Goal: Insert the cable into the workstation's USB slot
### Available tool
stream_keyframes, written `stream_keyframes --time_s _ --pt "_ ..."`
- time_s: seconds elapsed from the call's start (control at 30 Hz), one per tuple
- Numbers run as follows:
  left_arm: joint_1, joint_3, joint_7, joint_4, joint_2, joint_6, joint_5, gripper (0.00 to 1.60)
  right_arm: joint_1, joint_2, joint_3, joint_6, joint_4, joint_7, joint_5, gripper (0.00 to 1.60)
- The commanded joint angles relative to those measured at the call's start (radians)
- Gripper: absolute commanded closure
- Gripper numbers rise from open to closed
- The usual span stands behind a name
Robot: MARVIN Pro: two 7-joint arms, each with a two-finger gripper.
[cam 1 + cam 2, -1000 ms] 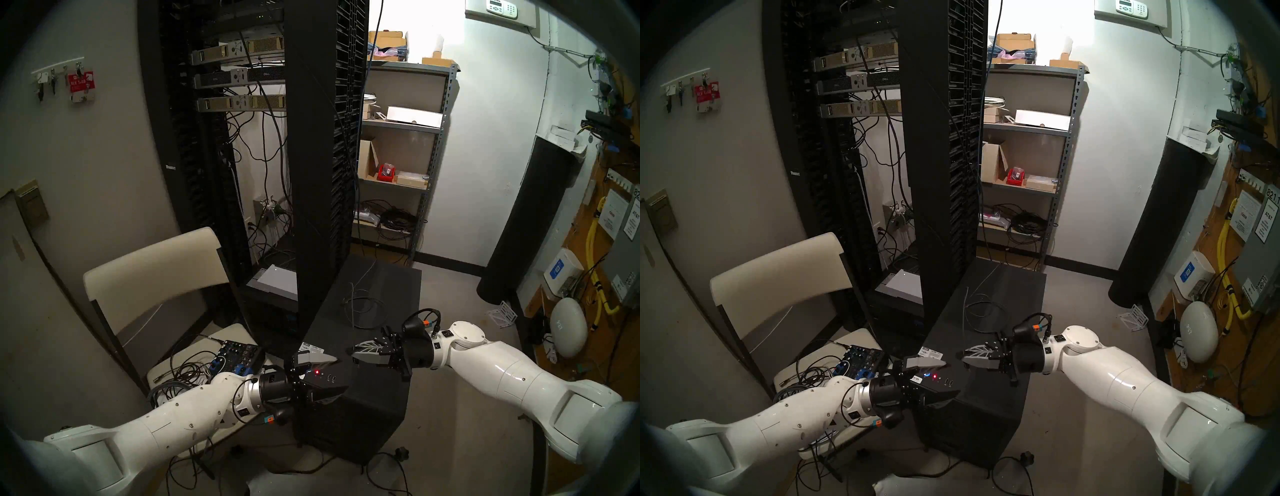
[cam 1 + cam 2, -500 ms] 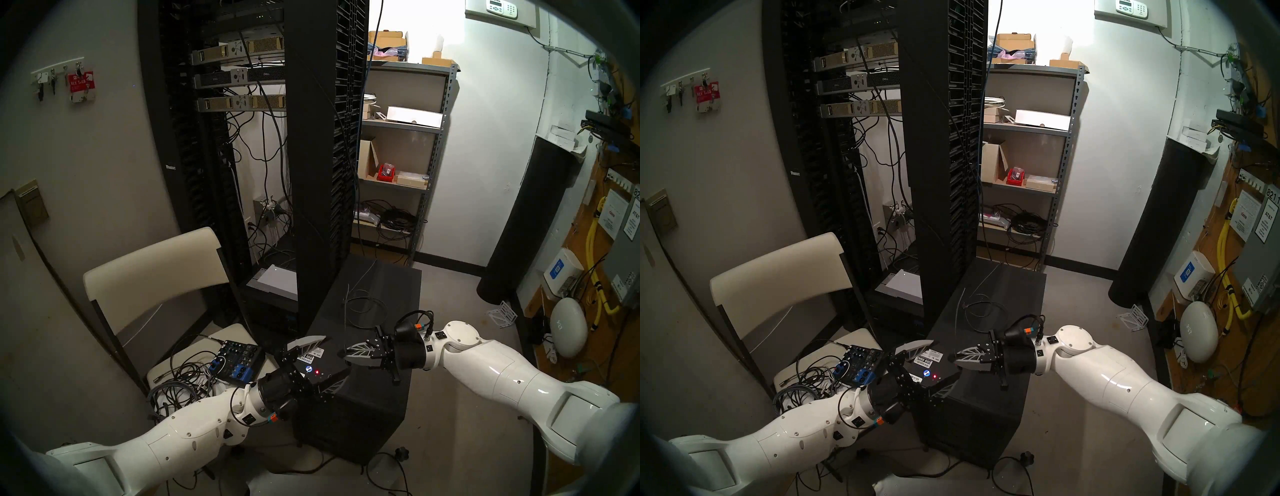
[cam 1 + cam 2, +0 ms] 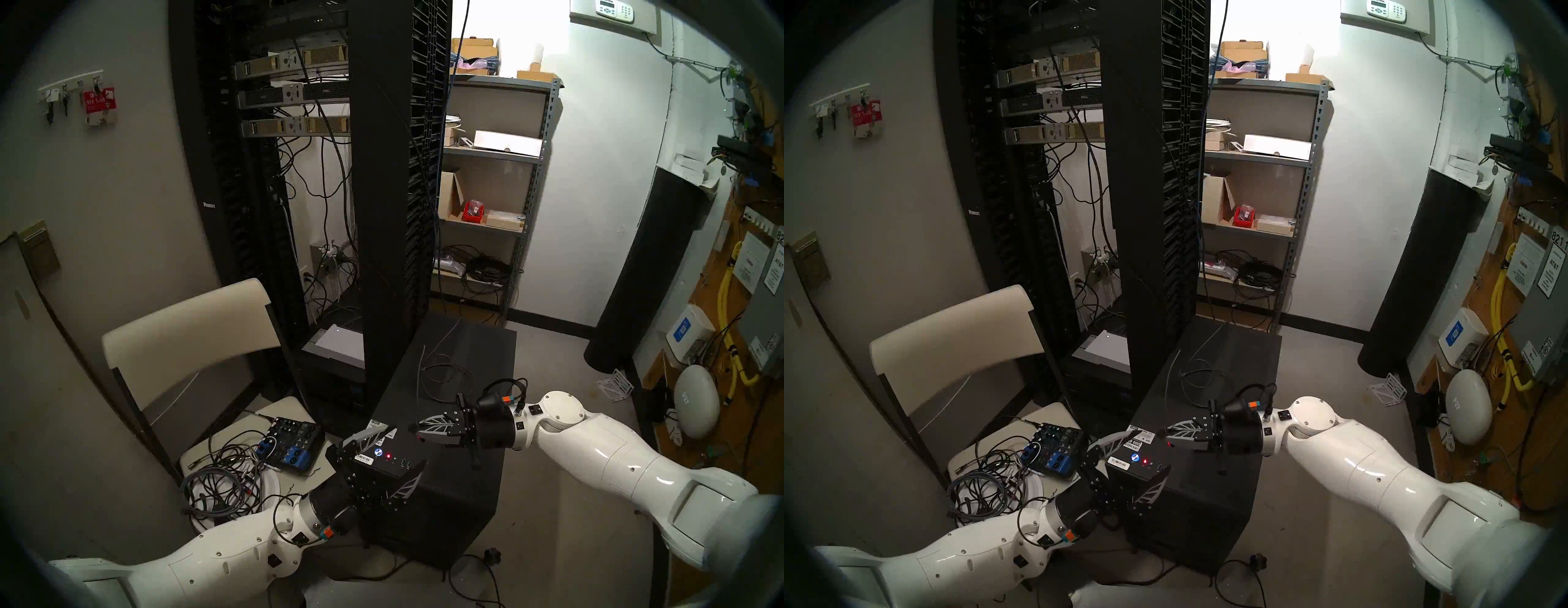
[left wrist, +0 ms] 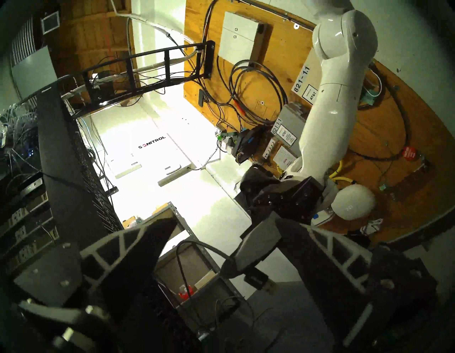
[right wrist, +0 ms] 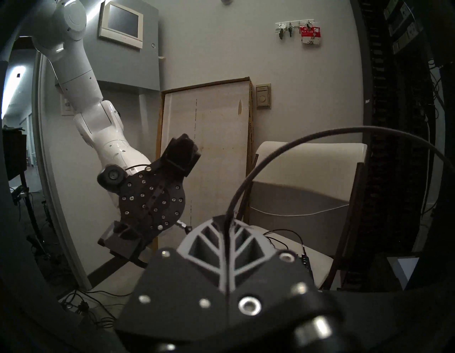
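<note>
The black workstation (image 3: pixel 462 424) stands on the floor, with a blue button (image 3: pixel 379 452), a red light (image 3: pixel 388 455) and USB slots (image 3: pixel 405 462) on its front top panel. My right gripper (image 3: pixel 418 429) is shut on the thin grey cable (image 3: pixel 445 373), just behind that panel. The cable's loops lie on the case top. In the left wrist view the black USB plug (image 4: pixel 258 281) sticks out below the right fingertips. My left gripper (image 3: pixel 401 452) is open and empty, its fingers either side of the front panel. In the right wrist view the cable (image 5: pixel 344 129) arcs up from the shut fingertips (image 5: pixel 227 219).
The tall black server rack (image 3: pixel 394 212) stands right behind the workstation. A chair (image 3: pixel 191 331) on the left holds an audio mixer (image 3: pixel 292 443) and a heap of cords (image 3: pixel 220 484). A metal shelf (image 3: pixel 492 191) and a black cylinder (image 3: pixel 645 271) stand at the right.
My right gripper has moved left and forward with the cable, closer to the front panel. My left arm has raised its gripper and turned its wrist, so its open fingers now flank the panel.
</note>
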Motion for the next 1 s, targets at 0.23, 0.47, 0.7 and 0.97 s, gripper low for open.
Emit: stream_keyframes --time_s 0.23,0.47,0.7,0.97 --pt "-0.011 0.016 -0.062 -0.137 0.023 0.004 -0.185 0.00 -0.002 -0.022 0.009 -0.030 -0.030 -0.052 -0.033 1.60" --pt "-0.021 0.020 -0.112 -0.149 0.065 0.028 -0.252 0.00 -0.005 -0.020 0.013 -0.038 -0.034 -0.073 -0.051 1.60" --pt "-0.023 0.017 -0.173 -0.159 0.130 0.076 -0.323 0.00 -0.007 -0.012 0.022 -0.045 -0.031 -0.098 -0.061 1.60" --pt "-0.032 0.020 -0.260 -0.192 0.182 0.142 -0.402 0.00 -0.007 -0.009 0.032 -0.054 -0.034 -0.122 -0.069 1.60"
